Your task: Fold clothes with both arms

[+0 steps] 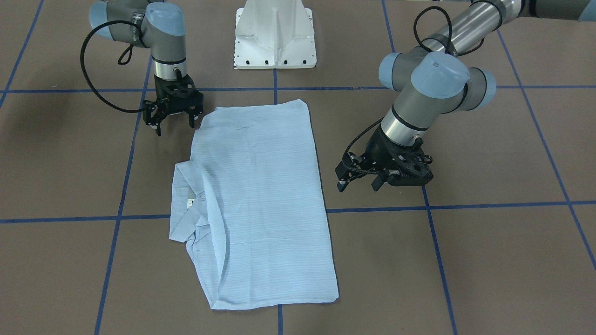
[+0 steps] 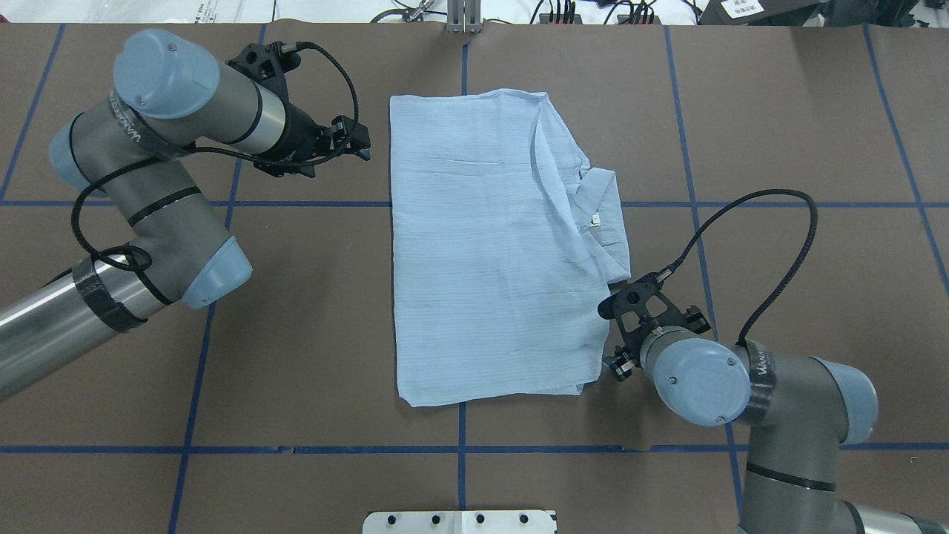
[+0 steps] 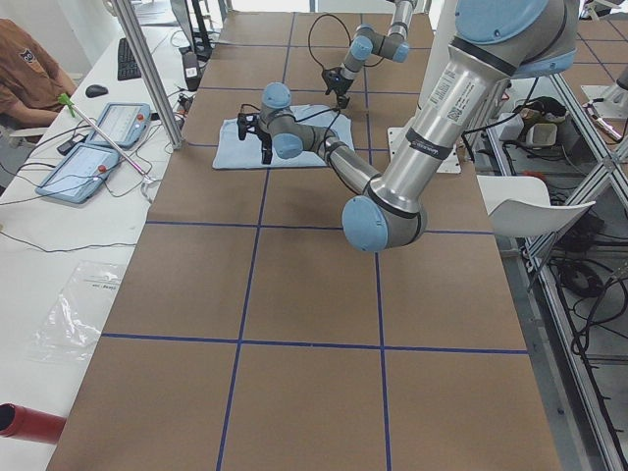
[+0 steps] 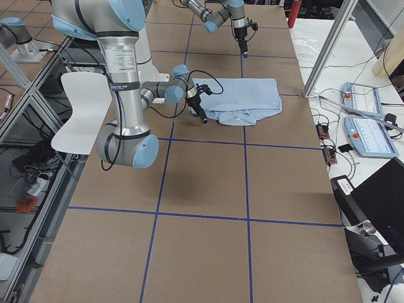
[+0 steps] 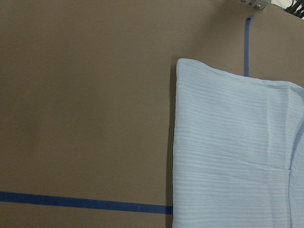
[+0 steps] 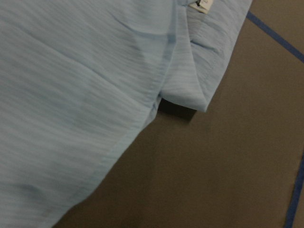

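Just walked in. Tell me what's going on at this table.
The robot is folding a pale-blue shirt. It lies flat on the table as a long rectangle, collar sticking out on the robot's right. Neither gripper holds it: the left gripper is open beside its left edge, the right gripper open by its near right corner.
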Tool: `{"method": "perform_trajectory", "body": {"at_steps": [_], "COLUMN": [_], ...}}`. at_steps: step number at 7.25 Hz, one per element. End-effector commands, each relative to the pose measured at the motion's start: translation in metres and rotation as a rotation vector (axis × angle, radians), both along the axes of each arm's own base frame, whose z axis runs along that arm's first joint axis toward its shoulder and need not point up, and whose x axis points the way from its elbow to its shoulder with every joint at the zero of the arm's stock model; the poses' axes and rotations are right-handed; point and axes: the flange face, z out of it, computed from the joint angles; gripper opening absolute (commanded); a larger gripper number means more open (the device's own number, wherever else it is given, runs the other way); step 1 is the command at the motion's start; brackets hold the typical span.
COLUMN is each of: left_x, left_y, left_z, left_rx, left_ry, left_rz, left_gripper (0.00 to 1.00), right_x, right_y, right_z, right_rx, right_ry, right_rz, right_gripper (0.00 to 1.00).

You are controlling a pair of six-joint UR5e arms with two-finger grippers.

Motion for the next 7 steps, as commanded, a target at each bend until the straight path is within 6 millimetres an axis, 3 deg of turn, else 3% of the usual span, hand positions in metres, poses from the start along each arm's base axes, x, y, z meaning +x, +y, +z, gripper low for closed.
{"method": "perform_trajectory", "body": {"at_steps": [1, 3, 4, 6, 7], "left_x": [0.003, 0.001, 0.008, 0.051, 0.077], "left_y": [0.002, 0.003, 0.013, 0.077, 0.124], "left_z": [-0.001, -0.005, -0.011, -0.032, -0.035], "left_rx": [0.000, 0.006, 0.004, -0.136, -0.215], "left_ry": [0.002, 0.008, 0.019, 0.095, 0.081], "left_rz": [0.004, 0.004, 0.021, 0.047, 0.093], "left_gripper": [1.00, 1.00, 1.00, 1.00, 1.00], "right_x": [0.032, 0.036, 0.043, 0.058, 0.067], "right_y": [-0.019, -0.050, -0.054, -0.057, -0.057], "right_z": [-0.019, -0.074, -0.082, -0.100, -0.103], "right_rx": [0.026, -0.012, -0.061, -0.157, -0.227], "right_ry": [-0.028, -0.157, -0.199, -0.286, -0.323], "right_rz": [0.004, 0.003, -0.022, -0.066, -0.070], "right_gripper": [1.00, 1.00, 1.00, 1.00, 1.00]}}
